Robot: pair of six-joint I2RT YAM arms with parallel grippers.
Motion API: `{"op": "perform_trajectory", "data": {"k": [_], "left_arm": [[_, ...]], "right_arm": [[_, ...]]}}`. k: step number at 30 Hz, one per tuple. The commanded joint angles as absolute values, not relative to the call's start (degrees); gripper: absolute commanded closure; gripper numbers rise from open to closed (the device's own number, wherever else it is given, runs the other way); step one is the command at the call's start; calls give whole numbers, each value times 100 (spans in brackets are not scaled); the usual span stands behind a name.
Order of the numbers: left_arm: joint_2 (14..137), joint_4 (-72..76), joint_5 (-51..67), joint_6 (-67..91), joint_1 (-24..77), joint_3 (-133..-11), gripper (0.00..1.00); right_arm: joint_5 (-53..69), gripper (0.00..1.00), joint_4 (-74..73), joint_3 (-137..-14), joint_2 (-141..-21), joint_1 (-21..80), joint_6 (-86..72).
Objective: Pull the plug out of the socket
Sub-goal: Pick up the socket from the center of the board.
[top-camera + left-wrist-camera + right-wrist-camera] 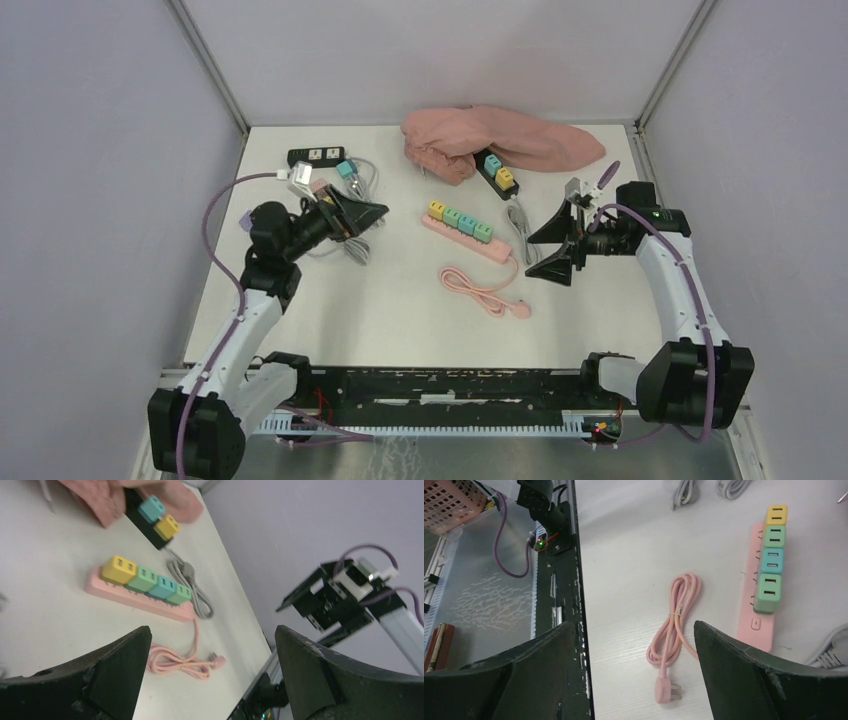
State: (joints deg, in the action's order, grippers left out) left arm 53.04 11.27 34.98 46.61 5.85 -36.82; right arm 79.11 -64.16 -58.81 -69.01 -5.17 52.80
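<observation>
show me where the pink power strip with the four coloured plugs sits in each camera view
Top external: the pink power strip lies slanted at mid-table.
Left wrist: the strip is left of centre in the upper half, running down to the right.
Right wrist: the strip runs vertically near the right edge.
Shared landmark: the coiled pink cord lies right beside the strip in all three views.

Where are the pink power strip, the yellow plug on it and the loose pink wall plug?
pink power strip (755,636): right wrist view, its bare end.
yellow plug (776,514): right wrist view, top face.
pink wall plug (663,690): right wrist view, its body.
</observation>
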Motion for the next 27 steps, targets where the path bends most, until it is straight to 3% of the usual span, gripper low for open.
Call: {"op": "perform_trajectory", "data": {"k": [1, 9, 18, 22, 27], "left_arm": [[5525, 2730, 3904, 4520, 1344, -3222, 1], [6527, 3617, 2793, 3876, 2592, -3079, 0], [7628, 3687, 2133, 3172, 2601, -3349, 5], [7639, 2999, 1917, 2970, 2498, -3703, 5], [7383, 2283, 1828, 2753, 2388, -4108, 5]], "right_arm": [[7700, 4, -6518, -6082, -6992, -784, 5546], [7532, 4, -6521, -6040, -7538, -1528, 5625], [6848, 4, -6286, -5901, -8069, -1789, 5890], [6188, 4, -5061, -5862, -8011, -1728, 4448], [3974, 0, -3705, -6647, -8448, -1001, 2717]]}}
